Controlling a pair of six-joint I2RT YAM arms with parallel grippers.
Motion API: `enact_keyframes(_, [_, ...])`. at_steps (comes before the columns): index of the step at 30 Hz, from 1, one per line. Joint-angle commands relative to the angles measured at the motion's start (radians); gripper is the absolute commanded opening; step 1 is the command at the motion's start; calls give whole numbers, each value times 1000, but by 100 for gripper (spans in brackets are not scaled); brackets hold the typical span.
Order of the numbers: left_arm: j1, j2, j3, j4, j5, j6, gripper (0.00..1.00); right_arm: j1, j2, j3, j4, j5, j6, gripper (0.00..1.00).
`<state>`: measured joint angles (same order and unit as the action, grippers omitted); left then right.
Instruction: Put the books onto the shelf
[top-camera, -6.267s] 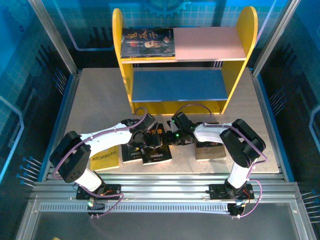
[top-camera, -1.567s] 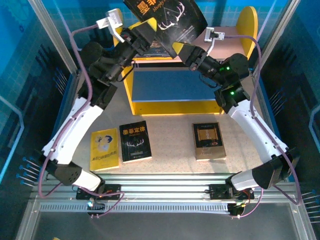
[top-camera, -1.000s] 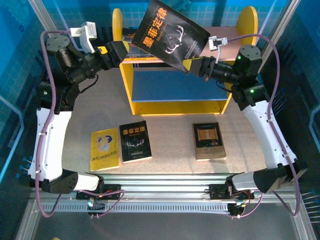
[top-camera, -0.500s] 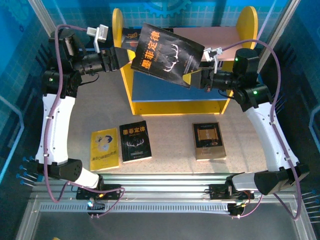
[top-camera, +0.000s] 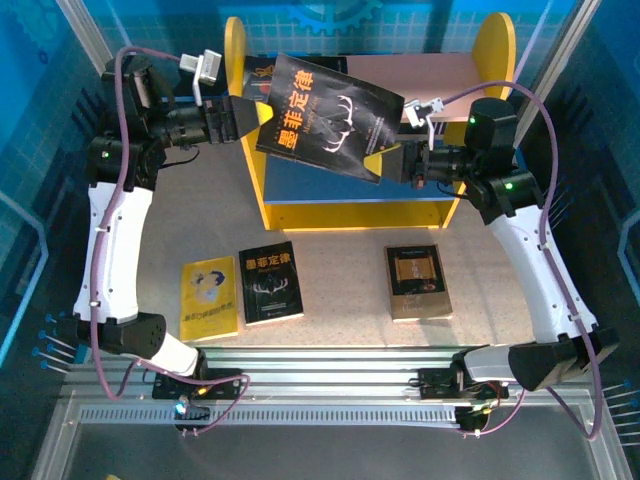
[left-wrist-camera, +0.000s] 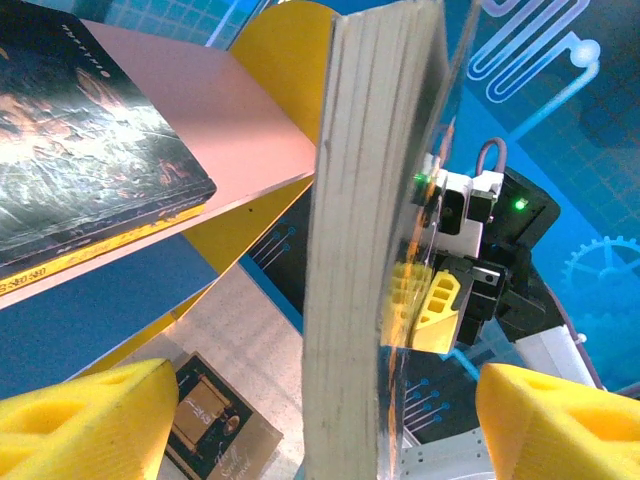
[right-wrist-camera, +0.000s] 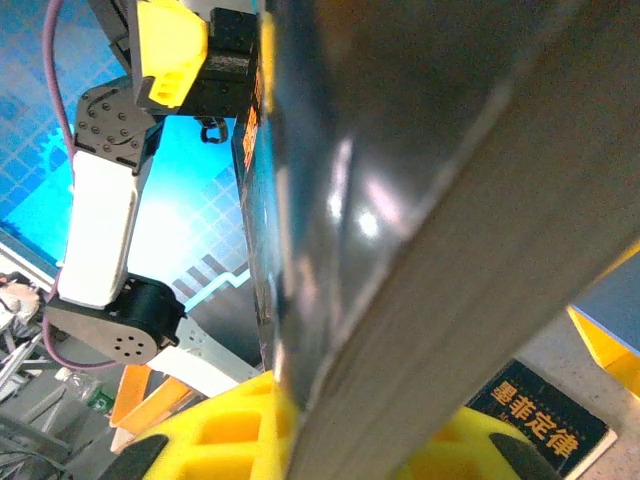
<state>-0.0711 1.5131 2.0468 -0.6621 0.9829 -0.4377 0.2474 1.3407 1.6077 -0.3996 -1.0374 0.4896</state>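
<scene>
The book (top-camera: 330, 110), gripped at one corner by our right fingers (left-wrist-camera: 430, 305) and loose between our open left fingers (left-wrist-camera: 80, 415), may swing and drop.

Speckled beige counter (top-camera: 340, 270). Ribbed aluminium rails (top-camera: 330, 395) along its near edge. Blue translucent walls (top-camera: 40, 120) with circuit-line pattern on both sides and behind. Slanted metal frame posts (top-camera: 105, 70) at the corners.
</scene>
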Motion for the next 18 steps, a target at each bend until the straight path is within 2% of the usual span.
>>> enact_keyframes(1, [-14,-8,13,-19,50,21,79,-10,-28,3,129,-83,42,1])
enact_keyframes(4, [-25,-10,12,-31,56,45,76,-10,-26,-11,204,-112,99,1])
enact_keyframes(7, [-28,-18,6,-31,70,56,68,-9,-23,-26,275,-134,153,1])
enact_keyframes(12, [-30,-37,-5,-11,86,65,45,-10,-13,-21,248,-129,135,1])
enact_keyframes(18, [-32,-55,-42,80,112,16,25,-8,0,-5,167,-98,83,2])
